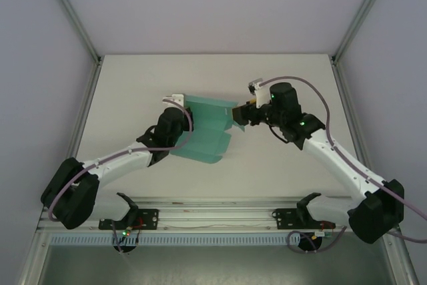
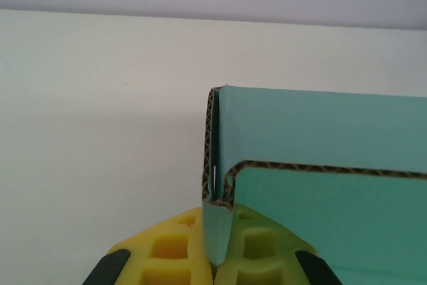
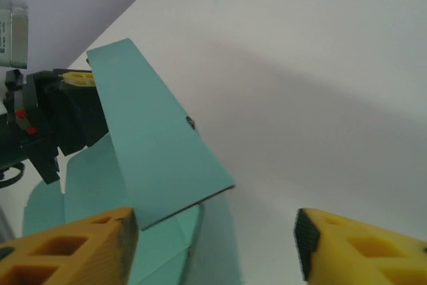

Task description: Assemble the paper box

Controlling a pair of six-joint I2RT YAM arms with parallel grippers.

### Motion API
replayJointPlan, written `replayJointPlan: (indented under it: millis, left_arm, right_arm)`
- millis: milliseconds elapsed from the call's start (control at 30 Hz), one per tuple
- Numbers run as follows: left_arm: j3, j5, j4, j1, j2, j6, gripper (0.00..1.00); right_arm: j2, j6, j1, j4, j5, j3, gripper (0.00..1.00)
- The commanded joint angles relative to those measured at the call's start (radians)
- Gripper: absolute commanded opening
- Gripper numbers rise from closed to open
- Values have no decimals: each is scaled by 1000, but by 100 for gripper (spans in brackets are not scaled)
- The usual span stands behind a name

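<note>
Paper box (image 1: 208, 131), teal corrugated card, partly folded: left gripper (image 2: 215, 261) pinching its edge; right gripper (image 3: 215, 231) spread, flap just beside one finger.

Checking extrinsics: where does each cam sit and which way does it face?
Top external: above and behind, looking down on the table; both arms show.
Left wrist: looks along the left gripper, shut on the box.
Right wrist: looks past the open right gripper across the table at the box.
Shared: right wrist and top both show the left gripper on the box.
</note>
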Motion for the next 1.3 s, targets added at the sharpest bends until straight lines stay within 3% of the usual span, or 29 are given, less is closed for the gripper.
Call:
replayJointPlan:
  millis: [0,300,467,600,700,933,1067,1133,1233,1267]
  left_arm:
    - [-16,142,75,33,-36,17,0]
    - [-42,294,172,90,-22,1,0]
    - [-58,338,220,90,-17,33,0]
    - [-89,373,318,94,-7,69,0]
    - [-93,414,390,99,15,70,0]
    - [-56,481,434,100,32,85,0]
    - [-19,467,381,101,35,98,0]
    - [-9,409,336,100,27,94,0]
    - [6,285,255,100,19,88,0]
    - [11,251,232,99,21,87,0]
  right_arm:
    - [18,-69,-4,-21,-195,14,50]
    - [-1,-106,-6,-41,-310,6,27]
    - [18,-66,-7,47,-546,3,12]
    - [20,-16,-8,122,-648,0,8]
    - [26,-2,-9,112,-635,9,8]
    - [49,-71,-15,-18,-462,45,8]
    - [67,-105,-18,-100,-318,86,18]
    - [40,-126,-18,-119,-250,79,36]
    - [-26,-109,-18,-105,-174,49,49]
    - [-52,-99,-18,-91,-153,36,61]
